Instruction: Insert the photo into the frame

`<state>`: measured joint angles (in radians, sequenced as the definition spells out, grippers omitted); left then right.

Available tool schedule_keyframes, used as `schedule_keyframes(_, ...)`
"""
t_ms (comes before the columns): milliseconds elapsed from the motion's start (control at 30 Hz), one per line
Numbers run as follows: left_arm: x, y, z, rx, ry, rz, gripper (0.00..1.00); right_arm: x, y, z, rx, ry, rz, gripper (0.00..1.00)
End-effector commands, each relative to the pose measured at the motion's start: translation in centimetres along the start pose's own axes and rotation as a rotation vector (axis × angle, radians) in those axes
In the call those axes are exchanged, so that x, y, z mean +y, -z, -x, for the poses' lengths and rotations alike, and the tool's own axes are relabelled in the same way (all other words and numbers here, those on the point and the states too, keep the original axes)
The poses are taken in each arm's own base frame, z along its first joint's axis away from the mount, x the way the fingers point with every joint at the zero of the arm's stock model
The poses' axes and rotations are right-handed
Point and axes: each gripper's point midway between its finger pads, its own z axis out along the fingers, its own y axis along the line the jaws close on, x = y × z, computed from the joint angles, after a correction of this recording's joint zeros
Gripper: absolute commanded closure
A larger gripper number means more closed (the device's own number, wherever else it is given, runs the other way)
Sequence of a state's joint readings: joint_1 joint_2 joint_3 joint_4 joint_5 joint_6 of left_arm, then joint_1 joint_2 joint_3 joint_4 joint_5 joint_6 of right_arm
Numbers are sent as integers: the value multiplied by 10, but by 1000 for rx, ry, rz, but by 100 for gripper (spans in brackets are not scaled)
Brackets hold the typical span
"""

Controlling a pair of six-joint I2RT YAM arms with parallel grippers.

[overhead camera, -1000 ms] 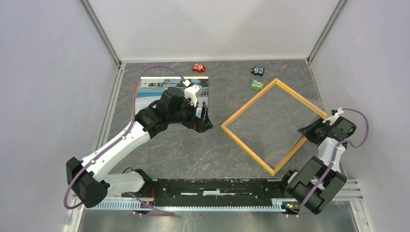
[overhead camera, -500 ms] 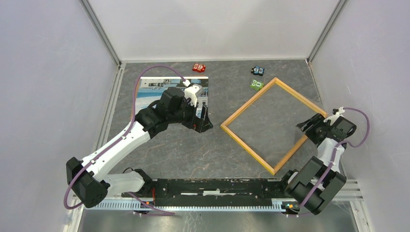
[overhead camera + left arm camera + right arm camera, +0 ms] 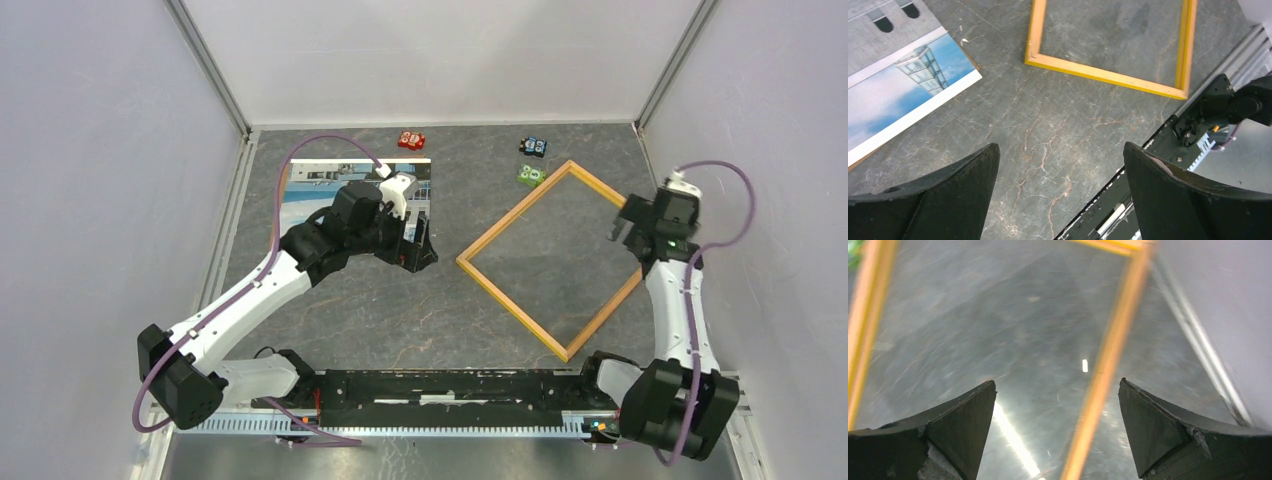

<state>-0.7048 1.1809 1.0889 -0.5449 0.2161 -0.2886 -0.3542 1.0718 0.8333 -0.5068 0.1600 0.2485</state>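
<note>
The photo [image 3: 300,195], a building against blue sky, lies flat at the back left, partly hidden under my left arm. In the left wrist view the photo [image 3: 903,95] is at the upper left. The yellow-orange frame [image 3: 514,213] lies empty on the grey table at centre right, turned like a diamond. My left gripper [image 3: 415,247] hovers open between photo and frame, its jaws [image 3: 1060,165] holding nothing. My right gripper [image 3: 626,217] is open above the frame's right side. One frame rail [image 3: 1108,355] runs blurred between its spread fingers [image 3: 1057,390], untouched.
Three small toys sit at the back: a red one [image 3: 411,139], a dark blue one [image 3: 535,147], and a green one [image 3: 531,176] just off the frame's far corner. White walls enclose the table. The black mounting rail [image 3: 450,385] runs along the near edge.
My right gripper has opened at the frame's right side, and risen and swung toward the back. The frame lies where it was. The left arm has not moved.
</note>
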Motion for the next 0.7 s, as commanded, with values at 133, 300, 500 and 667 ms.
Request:
schedule_keyframes(133, 48, 2, 13, -64, 44, 193, 0, 197, 40, -32, 18, 286, 687, 2)
schedule_keyframes(300, 105, 6, 20, -121, 231, 332, 0, 312, 90, -83, 122, 263, 1087, 2)
schedule_keyframes(500, 172, -5, 12, -108, 673, 331, 0, 403, 111, -130, 328, 206, 1266, 18)
schedule_keyframes(667, 200, -27, 25, -142, 863, 245, 0, 427, 109, -153, 428, 142, 1251, 21)
